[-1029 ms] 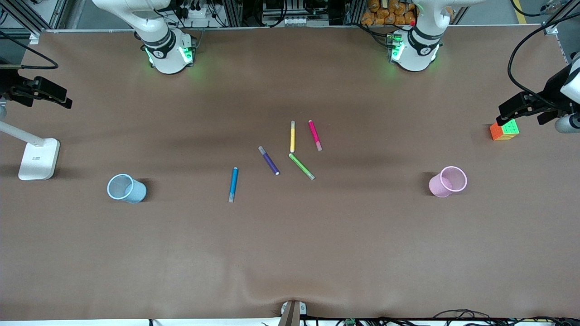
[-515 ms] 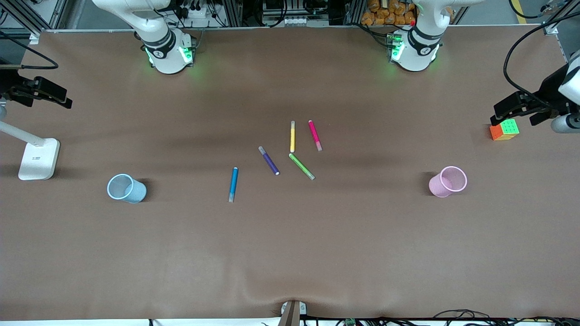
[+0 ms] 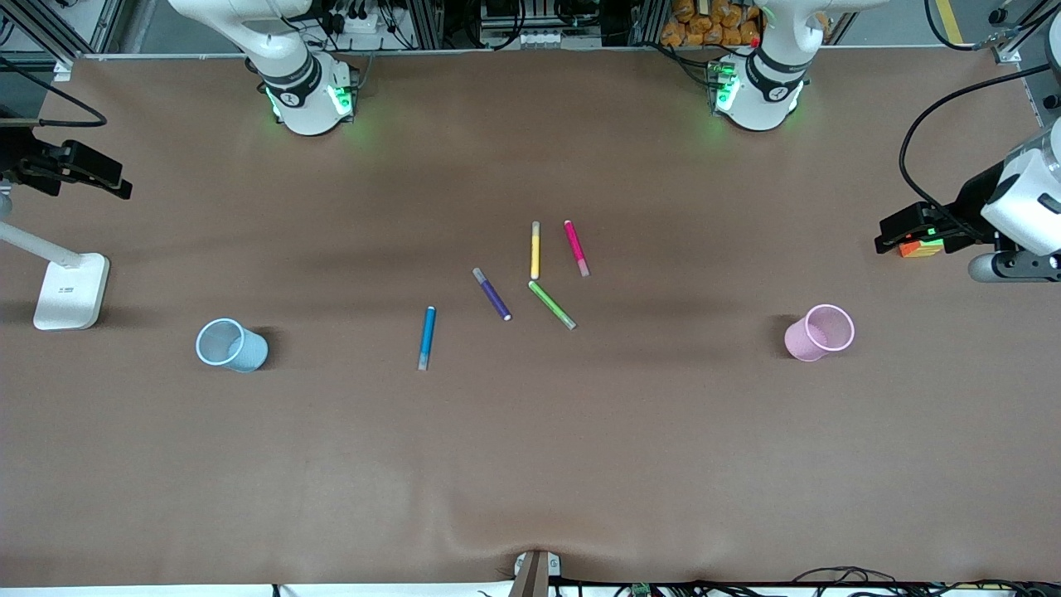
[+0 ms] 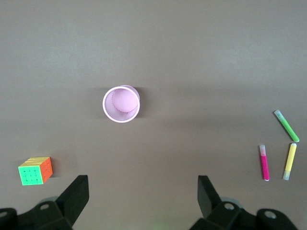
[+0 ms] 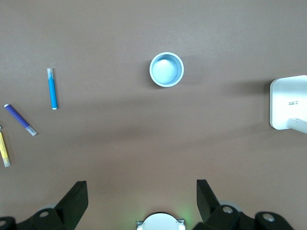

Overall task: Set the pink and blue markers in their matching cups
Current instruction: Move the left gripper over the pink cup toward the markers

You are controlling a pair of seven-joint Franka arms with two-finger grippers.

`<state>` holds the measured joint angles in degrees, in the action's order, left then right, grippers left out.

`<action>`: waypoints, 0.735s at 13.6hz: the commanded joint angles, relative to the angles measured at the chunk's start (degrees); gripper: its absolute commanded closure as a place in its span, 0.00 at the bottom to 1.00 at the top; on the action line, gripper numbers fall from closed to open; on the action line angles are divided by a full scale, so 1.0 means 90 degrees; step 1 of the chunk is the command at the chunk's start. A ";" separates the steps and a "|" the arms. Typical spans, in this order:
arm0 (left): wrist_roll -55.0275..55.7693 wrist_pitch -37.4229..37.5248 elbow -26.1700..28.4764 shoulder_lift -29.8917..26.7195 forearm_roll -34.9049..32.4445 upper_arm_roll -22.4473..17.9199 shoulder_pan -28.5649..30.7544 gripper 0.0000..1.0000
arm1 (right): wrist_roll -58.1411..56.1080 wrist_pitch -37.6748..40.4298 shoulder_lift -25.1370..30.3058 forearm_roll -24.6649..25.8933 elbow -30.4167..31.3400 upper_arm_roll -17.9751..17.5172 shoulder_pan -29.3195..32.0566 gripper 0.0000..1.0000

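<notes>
Cube point(image 3: 918, 247): mostly hidden under my left gripper point(image 3: 899, 236), fingers wide. Right gripper point(image 5: 141, 203): fingers wide, empty, cropped at frame edge.

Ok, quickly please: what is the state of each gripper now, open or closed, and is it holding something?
Left gripper: open, holding nothing, over the cube.
Right gripper: open, holding nothing, at the right arm's end of the table.

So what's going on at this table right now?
Nothing is held yet. The pink marker and blue marker lie mid-table among yellow, green and purple ones. The pink cup and blue cup stand upright and empty. The left gripper, jaws open, hangs over the Rubik's cube; the right gripper waits open near the lamp base.
</notes>
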<state>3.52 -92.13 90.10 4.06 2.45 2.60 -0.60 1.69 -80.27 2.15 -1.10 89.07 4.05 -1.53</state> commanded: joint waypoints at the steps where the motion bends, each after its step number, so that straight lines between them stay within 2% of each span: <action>1: 0.0029 0.0032 -0.0119 0.0075 0.0050 0.0004 -0.0089 0.00 | -0.0041 0.0003 -0.0004 -0.0024 -0.0033 -0.0001 -0.0015 0.00; 6: 0.0048 0.0032 -0.0138 0.0495 0.0050 0.0034 -0.0323 0.00 | 0.0008 -0.0006 0.0005 -0.0024 -0.0033 -0.0001 -0.0015 0.00; 10: 0.0078 0.0032 -0.0373 0.0788 -0.0222 0.0034 -0.0996 0.00 | -0.0021 -0.0084 -0.0024 -0.0014 -0.0033 0.0019 0.0053 0.00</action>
<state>3.62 -92.37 89.10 9.63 2.27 2.95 -6.68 1.69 -80.55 2.13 -1.10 89.08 4.22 -1.46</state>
